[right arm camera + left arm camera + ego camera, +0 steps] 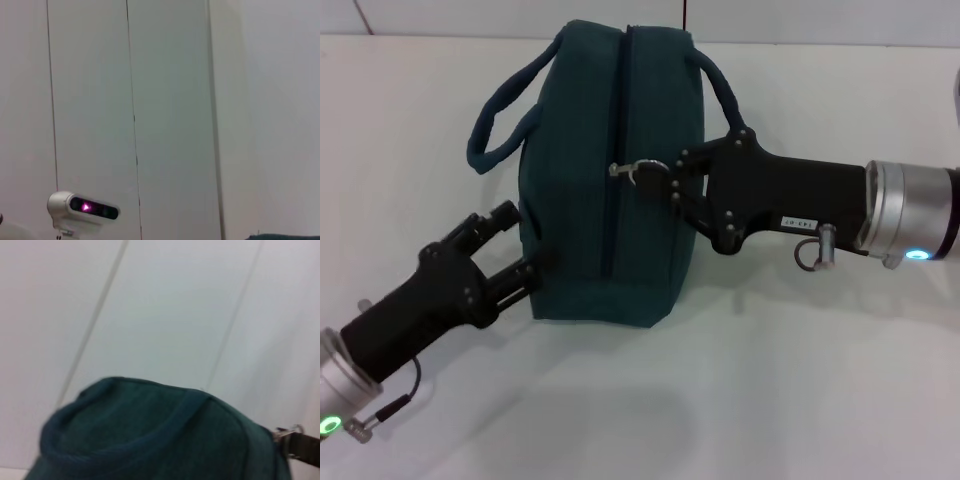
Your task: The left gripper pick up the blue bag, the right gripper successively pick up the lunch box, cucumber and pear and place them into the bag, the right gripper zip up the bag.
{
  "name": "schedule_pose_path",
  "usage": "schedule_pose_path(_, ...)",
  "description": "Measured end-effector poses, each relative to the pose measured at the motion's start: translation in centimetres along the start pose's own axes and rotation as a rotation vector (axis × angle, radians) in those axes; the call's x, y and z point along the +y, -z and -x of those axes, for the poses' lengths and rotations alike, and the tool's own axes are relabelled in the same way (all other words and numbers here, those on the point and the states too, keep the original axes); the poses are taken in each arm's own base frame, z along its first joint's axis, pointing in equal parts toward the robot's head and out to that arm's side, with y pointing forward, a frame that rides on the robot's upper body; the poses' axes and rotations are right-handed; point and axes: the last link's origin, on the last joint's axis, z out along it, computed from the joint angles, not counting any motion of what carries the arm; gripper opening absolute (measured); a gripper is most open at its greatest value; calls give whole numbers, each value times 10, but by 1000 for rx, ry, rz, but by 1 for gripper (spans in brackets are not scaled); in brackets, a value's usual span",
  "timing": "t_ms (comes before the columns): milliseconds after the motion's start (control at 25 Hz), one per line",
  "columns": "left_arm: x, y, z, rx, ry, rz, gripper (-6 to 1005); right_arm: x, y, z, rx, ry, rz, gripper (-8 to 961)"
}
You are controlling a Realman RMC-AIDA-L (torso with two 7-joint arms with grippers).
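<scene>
Bag (605,175) of dark teal woven fabric sits at the centre of the white table (770,380), a boxy, soft-sided shape with rounded corners and two rolled fabric handles (500,115) looping off its far end. A dark zipper line (617,150) runs along the middle of its upper face, and a small metal pull (642,172) glints about halfway along it.

From the right, the right gripper (665,183) reaches in over the bag, its black, angular fingers pinched on the pull. Behind them stretches a matte black housing, then a brushed metal wrist ring with a lit indicator, and a small metal loop hangs beneath the arm.

From the lower left, the left gripper (530,255) meets the bag's left side, one black finger lying against the cloth wall and the other lower at the bag's edge; whether it actually clamps the fabric cannot be told from the head view.

The left wrist view shows the bag's domed cloth (150,435) with a thick rolled handle, the metal pull (287,432) at its edge, and pale wall panels behind. The right wrist view shows pale panels and a white camera unit (82,210) with a glowing lens.
</scene>
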Motion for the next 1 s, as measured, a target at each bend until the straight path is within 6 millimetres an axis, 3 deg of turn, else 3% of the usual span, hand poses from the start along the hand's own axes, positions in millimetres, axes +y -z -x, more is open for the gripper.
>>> schedule_pose_path(320, -2, -21, 6, -30, -4, 11, 845, -3, -3, 1, 7, 8, -7, 15)
schedule_pose_path(680, -3, -23, 10, -56, -19, 13, 834, -3, -1, 0, 7, 4, -14, 15)
schedule_pose_path(1000, -1, -27, 17, -112, -112, 38, 581, -5, -1, 5, -25, -6, -28, 16)
